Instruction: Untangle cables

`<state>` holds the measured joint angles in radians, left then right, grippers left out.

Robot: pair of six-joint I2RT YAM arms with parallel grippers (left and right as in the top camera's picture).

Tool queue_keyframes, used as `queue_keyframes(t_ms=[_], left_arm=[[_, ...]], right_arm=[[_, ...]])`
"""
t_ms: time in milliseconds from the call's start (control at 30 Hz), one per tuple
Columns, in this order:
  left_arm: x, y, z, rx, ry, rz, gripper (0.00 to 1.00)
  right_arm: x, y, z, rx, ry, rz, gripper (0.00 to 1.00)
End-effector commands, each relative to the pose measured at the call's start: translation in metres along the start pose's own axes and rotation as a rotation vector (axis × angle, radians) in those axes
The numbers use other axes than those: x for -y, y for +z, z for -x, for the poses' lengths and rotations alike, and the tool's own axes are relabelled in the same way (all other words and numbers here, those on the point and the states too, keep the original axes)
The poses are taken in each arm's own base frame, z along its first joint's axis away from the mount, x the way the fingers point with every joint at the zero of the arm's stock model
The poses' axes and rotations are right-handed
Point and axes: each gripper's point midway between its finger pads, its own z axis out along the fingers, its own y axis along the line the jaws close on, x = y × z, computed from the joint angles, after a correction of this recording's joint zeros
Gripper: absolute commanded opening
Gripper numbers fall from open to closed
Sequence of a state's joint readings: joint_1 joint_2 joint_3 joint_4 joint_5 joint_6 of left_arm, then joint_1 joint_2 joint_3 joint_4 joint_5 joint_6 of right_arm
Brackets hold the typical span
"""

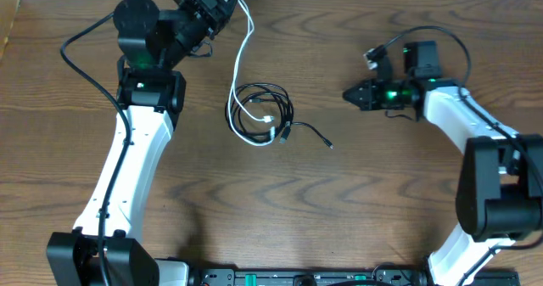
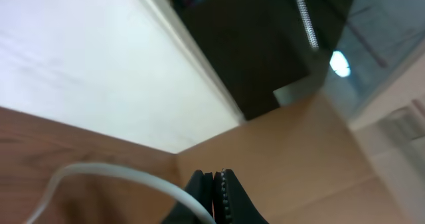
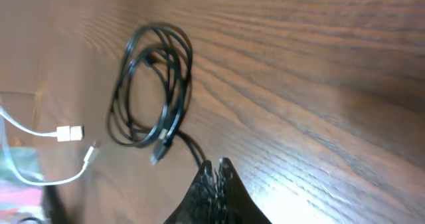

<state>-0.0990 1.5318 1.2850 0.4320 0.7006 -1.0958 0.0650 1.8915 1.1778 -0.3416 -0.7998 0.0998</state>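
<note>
— What was on the left side?

— The left gripper (image 2: 215, 179), up at the far edge of the counter (image 1: 382, 193). Its dark fingers, ribbed on the inner faces, were pressed together, pinching the white cable (image 1: 241, 58) (as far as its own camera let me judge, since the cord ran in under the fingers and vanished there).

— And the cable itself?

— Thin, smooth and round. From the fingers it dropped in a long, loose curve toward the middle of the counter and ended in two hanging plug ends. One was a small, pale, boxy plug (image 3: 70, 132).

— Where were the dark ones?

— The black cables (image 1: 288, 108) lay coiled into a rough oval in the middle of the counter, just right of the white cable and overlapping it. They were glossy, several turns deep, and I could not tell one black cord from the other within the coil. One thin tail strayed off to the right and ended in a tiny plug (image 1: 329, 145).

— And the surface beneath?

— Brown wood with a wavy, streaked grain, flat and matte.

— The right side?

— The right gripper (image 1: 348, 93) pointed left toward the coil, well apart from it. Its black, tapered fingers were closed tight against each other with nothing between them.
</note>
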Motion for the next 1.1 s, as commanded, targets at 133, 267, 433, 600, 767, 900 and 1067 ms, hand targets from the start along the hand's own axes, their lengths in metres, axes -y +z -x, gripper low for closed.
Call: queue_keyframes(t_ms=[133,267,433,600,767,900,1067], left_arm=[[-0.002,0.017,-0.008,0.058,0.117,0.055,0.07],[0.002,0.035,-0.037,0.031,0.175,0.056,0.07],[-0.001,0.063,-0.085,-0.019,0.205,0.075,0.07],[-0.015,0.088,-0.146,-0.128,0.222,0.089,0.07],[-0.048,0.108,-0.222,-0.281,0.192,0.129,0.08],[-0.076,0.109,-0.267,-0.387,0.171,0.2,0.07],[-0.095,0.101,-0.283,-0.452,0.194,0.266,0.42]], right_arm=[[-0.023,-0.07,0.024,0.121,-0.03,0.035,0.01],[-0.008,-0.105,0.026,0.169,0.019,-0.073,0.01],[0.009,-0.14,0.023,0.215,0.081,-0.182,0.01],[0.015,-0.15,0.021,0.227,0.106,-0.216,0.01],[0.016,-0.15,0.021,0.225,0.108,-0.216,0.01],[0.019,-0.151,0.02,0.224,0.112,-0.238,0.01],[0.02,-0.151,0.02,0.223,0.114,-0.246,0.04]])
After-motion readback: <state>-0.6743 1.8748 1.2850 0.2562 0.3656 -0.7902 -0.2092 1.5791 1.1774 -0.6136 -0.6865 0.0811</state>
